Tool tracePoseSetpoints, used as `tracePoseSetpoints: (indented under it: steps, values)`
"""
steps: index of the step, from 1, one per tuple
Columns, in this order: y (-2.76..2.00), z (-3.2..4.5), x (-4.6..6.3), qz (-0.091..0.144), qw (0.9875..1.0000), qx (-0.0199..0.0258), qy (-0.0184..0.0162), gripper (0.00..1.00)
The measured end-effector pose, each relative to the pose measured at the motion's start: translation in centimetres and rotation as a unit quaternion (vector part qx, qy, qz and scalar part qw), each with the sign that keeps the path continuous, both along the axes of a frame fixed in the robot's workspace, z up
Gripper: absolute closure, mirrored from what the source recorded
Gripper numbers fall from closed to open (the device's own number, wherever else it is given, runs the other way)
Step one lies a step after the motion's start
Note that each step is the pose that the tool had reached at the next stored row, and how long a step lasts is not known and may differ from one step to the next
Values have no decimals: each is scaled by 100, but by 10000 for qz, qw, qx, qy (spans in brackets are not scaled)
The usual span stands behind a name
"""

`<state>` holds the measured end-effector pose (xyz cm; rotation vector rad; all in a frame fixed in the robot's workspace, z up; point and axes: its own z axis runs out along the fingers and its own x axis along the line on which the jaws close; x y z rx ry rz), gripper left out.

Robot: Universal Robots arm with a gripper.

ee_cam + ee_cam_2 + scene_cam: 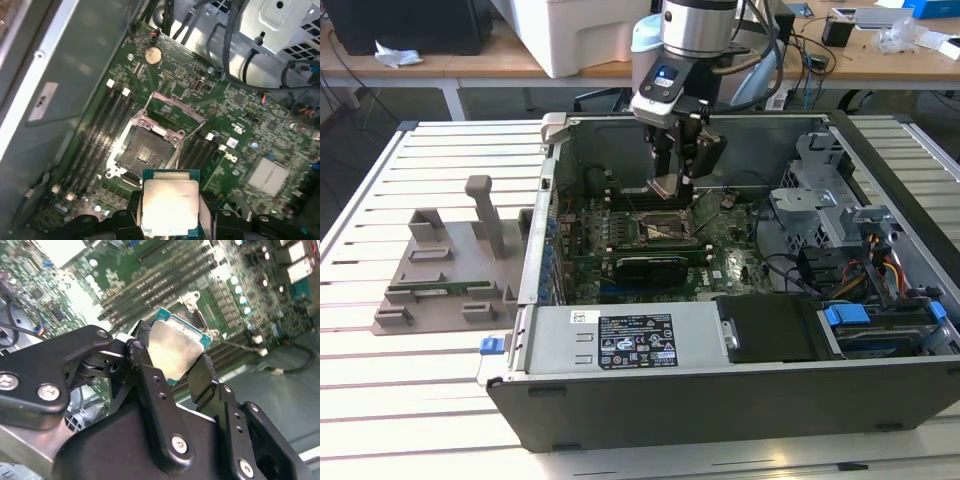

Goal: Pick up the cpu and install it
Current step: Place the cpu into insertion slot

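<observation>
In the exterior view the cpu (666, 186) is hard to make out. It shows as a small pale plate between the dark fingers of the gripper (676, 186), and they cover its side edges. In the first wrist view one edge of the cpu (170, 202) lies just inside the picture's border, and the gripper (170, 211) hides both flanks. In the second wrist view the black fingers (150, 385) cover two opposite edges of the cpu (172, 352), and the chip itself hides part of the socket. The gripper (175, 359) is clamped on the cpu by two opposite edges, with the silver top facing the wrist cameras and the green rim visible along the free edges. The cpu hangs above the motherboard (240, 125) inside the open computer case (720, 400), close over the socket (660, 228) and apart from it. The socket (147, 150) is unoccupied, with its dark contact field exposed. Well apart, toward the exterior view's left, a grey fixture (430, 310) on the slatted table (410, 390) carries a green memory stick (435, 291).
</observation>
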<state>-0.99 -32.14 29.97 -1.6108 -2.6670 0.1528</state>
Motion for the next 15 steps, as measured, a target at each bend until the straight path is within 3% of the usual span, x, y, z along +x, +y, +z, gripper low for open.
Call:
tracePoseSetpoints:
  steps: [3,8,10,15]
  values:
    - [0,-3,0,-100,9998,158,-1,45]
    - [0,-10,0,-422,9990,162,-5,45]
    - [0,-13,0,-669,9976,161,-9,45]
    - [0,-17,0,-994,9949,161,-15,45]
